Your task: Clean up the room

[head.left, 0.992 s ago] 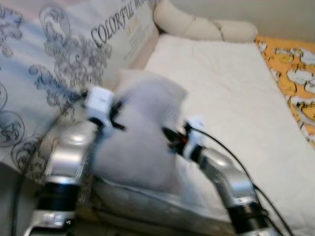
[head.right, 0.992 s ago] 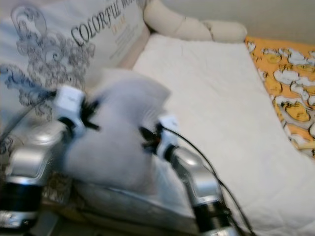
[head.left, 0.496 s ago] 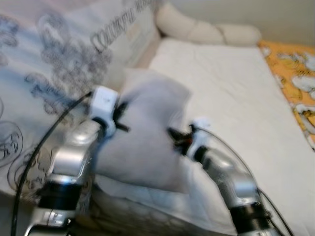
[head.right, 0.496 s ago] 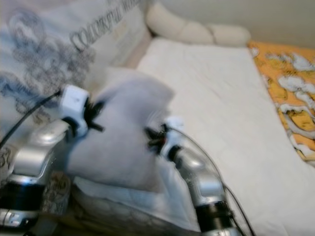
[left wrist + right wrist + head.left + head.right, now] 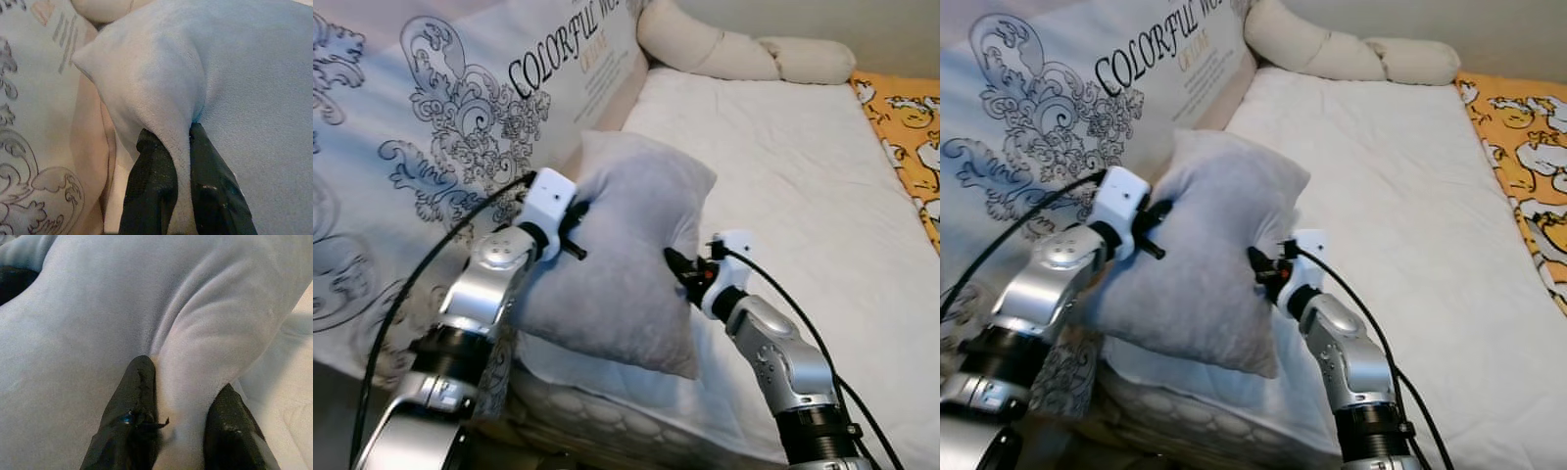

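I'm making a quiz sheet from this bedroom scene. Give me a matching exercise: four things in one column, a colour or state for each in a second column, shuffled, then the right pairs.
Things
1. grey pillow
2. mattress
3. left hand
4. orange bedding

States
A. lies along the bed's right edge, cartoon print
B. pinches a fold of fabric
C. gripped by a hand on each side
D. white, bare

Pairs: 1-C, 2-D, 3-B, 4-A. The right hand clamps the pillow's other side.

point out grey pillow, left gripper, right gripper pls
grey pillow (image 5: 626,255), left eye view, middle of its front face.
left gripper (image 5: 180,147), left wrist view, pinched fold between the fingertips.
right gripper (image 5: 188,404), right wrist view, fold between the fingertips.
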{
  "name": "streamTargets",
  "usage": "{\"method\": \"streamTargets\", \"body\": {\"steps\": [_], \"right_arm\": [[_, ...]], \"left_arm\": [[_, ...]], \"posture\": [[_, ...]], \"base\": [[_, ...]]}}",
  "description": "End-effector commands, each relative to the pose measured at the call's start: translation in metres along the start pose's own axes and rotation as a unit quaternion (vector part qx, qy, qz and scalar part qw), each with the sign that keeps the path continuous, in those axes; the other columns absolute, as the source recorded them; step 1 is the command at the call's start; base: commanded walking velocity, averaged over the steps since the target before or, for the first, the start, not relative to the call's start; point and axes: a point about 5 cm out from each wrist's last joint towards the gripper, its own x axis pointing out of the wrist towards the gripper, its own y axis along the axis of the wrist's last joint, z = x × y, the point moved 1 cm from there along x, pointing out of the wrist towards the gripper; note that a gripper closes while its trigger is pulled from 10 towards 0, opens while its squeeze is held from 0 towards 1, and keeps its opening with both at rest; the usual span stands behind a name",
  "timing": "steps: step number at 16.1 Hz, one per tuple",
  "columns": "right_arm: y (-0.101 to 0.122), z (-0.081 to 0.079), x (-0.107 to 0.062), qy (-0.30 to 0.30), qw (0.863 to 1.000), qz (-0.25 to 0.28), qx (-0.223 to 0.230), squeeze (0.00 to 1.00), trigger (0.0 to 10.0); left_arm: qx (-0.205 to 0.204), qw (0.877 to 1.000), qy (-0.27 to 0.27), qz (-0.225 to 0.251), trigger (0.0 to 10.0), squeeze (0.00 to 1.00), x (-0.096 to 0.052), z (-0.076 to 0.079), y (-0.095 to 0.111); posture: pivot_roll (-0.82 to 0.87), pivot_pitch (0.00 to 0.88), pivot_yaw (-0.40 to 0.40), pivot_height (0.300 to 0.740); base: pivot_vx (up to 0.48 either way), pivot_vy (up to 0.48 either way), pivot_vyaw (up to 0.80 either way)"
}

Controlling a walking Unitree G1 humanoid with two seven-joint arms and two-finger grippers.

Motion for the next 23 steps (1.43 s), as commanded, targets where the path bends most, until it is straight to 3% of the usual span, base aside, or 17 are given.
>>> {"method": "streamTargets", "body": {"steps": [1, 5, 9, 13, 17, 23], "right_arm": [[0.007, 0.003, -0.002, -0.011, 1.000, 0.021, -0.006, 1.00, 10.0], [0.003, 0.018, -0.019, -0.043, 0.999, 0.028, 0.003, 1.00, 10.0], [0.005, 0.020, -0.024, -0.045, 0.998, 0.034, -0.004, 1.00, 10.0], [0.010, 0.013, -0.024, -0.009, 0.999, 0.045, -0.002, 1.00, 10.0], [0.020, -0.005, -0.028, 0.079, 0.995, 0.061, -0.011, 1.00, 10.0], [0.023, -0.005, -0.040, 0.093, 0.993, 0.052, -0.042, 1.00, 10.0]], "left_arm": [[0.027, 0.999, -0.003, 0.030, 10.0, 0.00, 0.005, -0.003, 0.018], [0.059, 0.997, -0.016, 0.040, 10.0, 0.00, 0.030, -0.001, 0.027], [0.057, 0.997, 0.013, 0.043, 10.0, 0.00, 0.037, -0.016, 0.034], [0.072, 0.995, 0.056, 0.027, 10.0, 0.00, 0.035, -0.037, 0.030], [0.094, 0.984, 0.151, 0.017, 10.0, 0.00, 0.025, -0.067, 0.030], [0.160, 0.976, 0.149, -0.018, 10.0, 0.00, 0.025, -0.060, 0.012]], "posture": [[-0.09, 0.000, 0.043, 0.740], [-0.13, 0.000, 0.076, 0.740], [-0.14, 0.000, 0.076, 0.740], [-0.13, 0.000, 0.055, 0.740], [-0.13, 0.000, 0.053, 0.740], [-0.20, 0.000, 0.081, 0.740]], "base": [[0.000, 0.000, 0.00], [0.000, 0.000, 0.00], [0.000, 0.000, 0.00], [0.000, 0.000, 0.00], [0.000, 0.000, 0.00], [0.000, 0.000, 0.00]]}}
